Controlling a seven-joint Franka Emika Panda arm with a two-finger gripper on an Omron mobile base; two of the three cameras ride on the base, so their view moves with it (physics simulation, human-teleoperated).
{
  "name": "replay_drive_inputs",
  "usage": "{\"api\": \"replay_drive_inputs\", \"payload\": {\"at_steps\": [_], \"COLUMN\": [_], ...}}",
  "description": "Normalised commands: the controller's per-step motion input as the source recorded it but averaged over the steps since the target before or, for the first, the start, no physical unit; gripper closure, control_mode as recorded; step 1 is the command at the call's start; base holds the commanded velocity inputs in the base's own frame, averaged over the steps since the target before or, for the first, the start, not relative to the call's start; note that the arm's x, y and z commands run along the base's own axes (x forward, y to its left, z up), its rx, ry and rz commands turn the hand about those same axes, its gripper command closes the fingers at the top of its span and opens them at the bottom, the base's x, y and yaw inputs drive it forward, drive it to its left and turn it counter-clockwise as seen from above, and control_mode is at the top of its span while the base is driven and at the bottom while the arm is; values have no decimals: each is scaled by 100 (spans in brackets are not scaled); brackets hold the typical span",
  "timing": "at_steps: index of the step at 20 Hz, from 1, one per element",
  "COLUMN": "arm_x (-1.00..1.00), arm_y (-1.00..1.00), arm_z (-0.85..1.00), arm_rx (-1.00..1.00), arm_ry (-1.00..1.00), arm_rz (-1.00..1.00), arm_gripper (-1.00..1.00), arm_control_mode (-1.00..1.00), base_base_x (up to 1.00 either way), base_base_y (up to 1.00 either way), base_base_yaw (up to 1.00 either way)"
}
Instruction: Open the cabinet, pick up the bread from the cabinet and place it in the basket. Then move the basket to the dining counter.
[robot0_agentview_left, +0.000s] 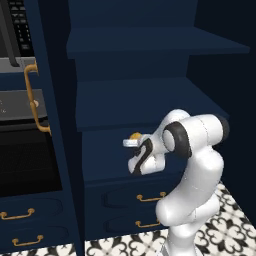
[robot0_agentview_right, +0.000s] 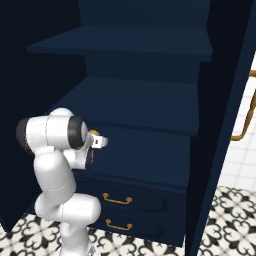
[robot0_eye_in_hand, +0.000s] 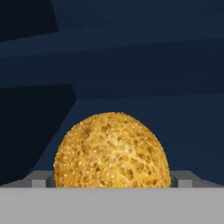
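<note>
The cabinet (robot0_agentview_left: 150, 60) is seen w/ both doors swung open; navy shelves are exposed, stepped back one above another. The left door (robot0_agentview_left: 47, 125) is stood edge-on just left of the opening, its curved brass handle (robot0_agentview_left: 32, 97) facing outward. The right door (robot0_agentview_right: 225, 125) is stood edge-on at the far side, a brass handle (robot0_agentview_right: 245, 115) seen beyond it. Open room is left between the two door edges, approx. the full cabinet width; the arm is placed inside that gap, nearer the left door.

The lowest shelf's front edge (robot0_agentview_right: 145, 127) is well below the gripper (robot0_agentview_right: 97, 140). Above it, the next shelf lip (robot0_agentview_left: 155, 47) overhangs further up, w/ clear dark space between the two levels. Below, two drawers w/ short brass pulls (robot0_agentview_left: 150, 197) are shut.

The bread (robot0_eye_in_hand: 111, 151) is held in the gripper, above the lowest shelf. In the hand view it is framed between the finger tips (robot0_eye_in_hand: 39, 179), one at each side. The jaws are spread wide, a tip shown at either side of the bread. In the left base view the bread (robot0_agentview_left: 135, 135) is glimpsed as a golden spot just over the gripper (robot0_agentview_left: 131, 143).

Patterned floor tile (robot0_agentview_left: 225, 225) is visible around the robot base.
</note>
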Motion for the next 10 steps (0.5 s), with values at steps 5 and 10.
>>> {"api": "replay_drive_inputs", "payload": {"at_steps": [5,10], "arm_x": [-83,-81], "arm_y": [-9,-13], "arm_z": [85,88], "arm_rx": [0,0], "arm_ry": [-2,-12], "arm_rz": [0,0], "arm_gripper": [100,100], "arm_control_mode": [-100,-100], "base_base_x": [0,0], "base_base_y": [0,0], "base_base_yaw": [0,0]}}
